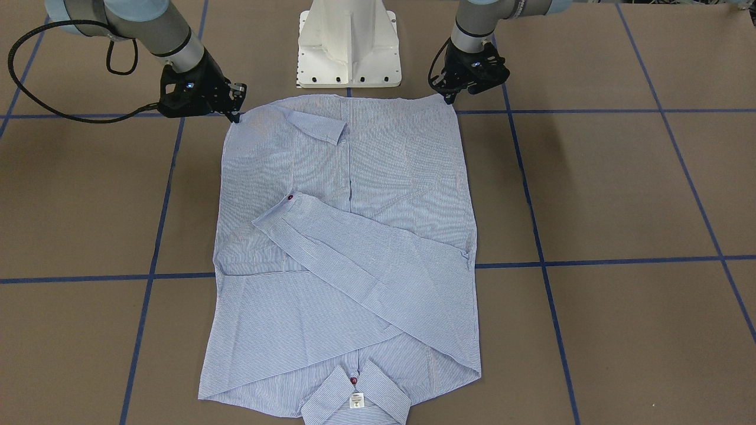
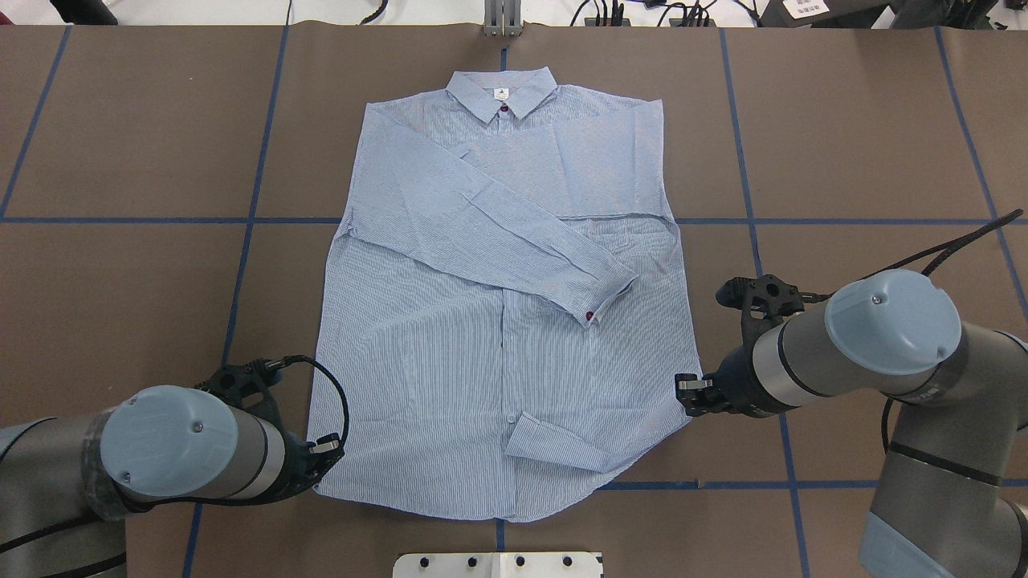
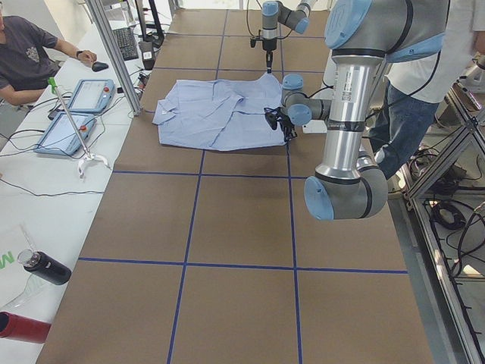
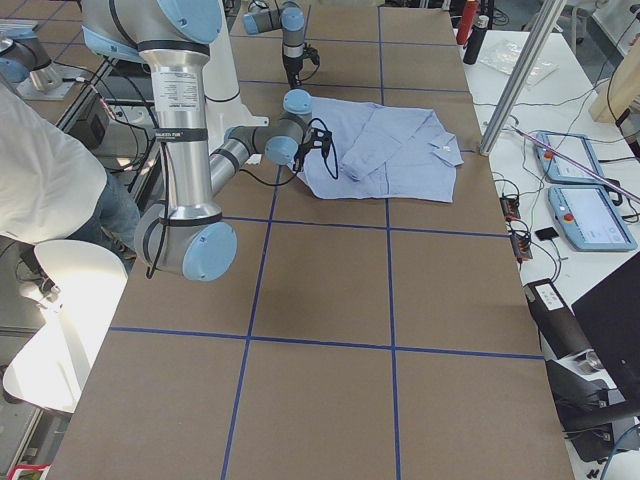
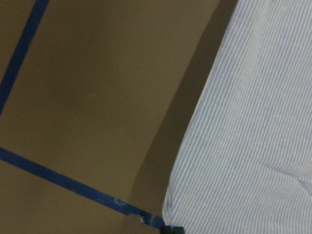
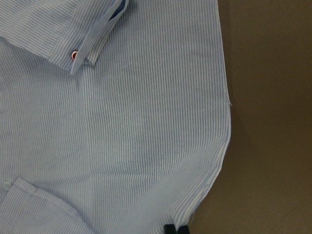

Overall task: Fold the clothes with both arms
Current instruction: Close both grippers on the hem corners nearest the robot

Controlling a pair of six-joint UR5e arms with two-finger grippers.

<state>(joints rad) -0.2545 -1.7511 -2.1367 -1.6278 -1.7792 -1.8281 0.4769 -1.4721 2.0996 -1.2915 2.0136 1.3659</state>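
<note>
Table: brown, crossed by blue tape lines; carries the shirt and both arms.
Left gripper: low at the near-left hem corner of the shirt; fingertips pressed together on the cloth edge, pinching it.
Left cable: black loop from the wrist, overlapping the shirt's side edge in the overhead view.
Shirt: lies flat and front up at mid-table, between the two grippers; collar at the far edge, hem toward the robot.
Long sleeve: folded slantwise across the chest, covering part of the button line; cuff with dark red button ends right of centre.
Turned-up flap of the hem: lies on the lower front, nearer the right gripper.
Pedestal base: white, near the middle of the hem, not touching it.
Right gripper: low at the right hem corner; fingertips closed together on the edge, gripping cloth.
Side bench: white, along the table's far side; holds two control tablets, a dark bottle and a red cylinder.
Seated person: at the bench, one arm resting on it.
Standing person: behind the robot, partly hidden by the near arm.
</note>
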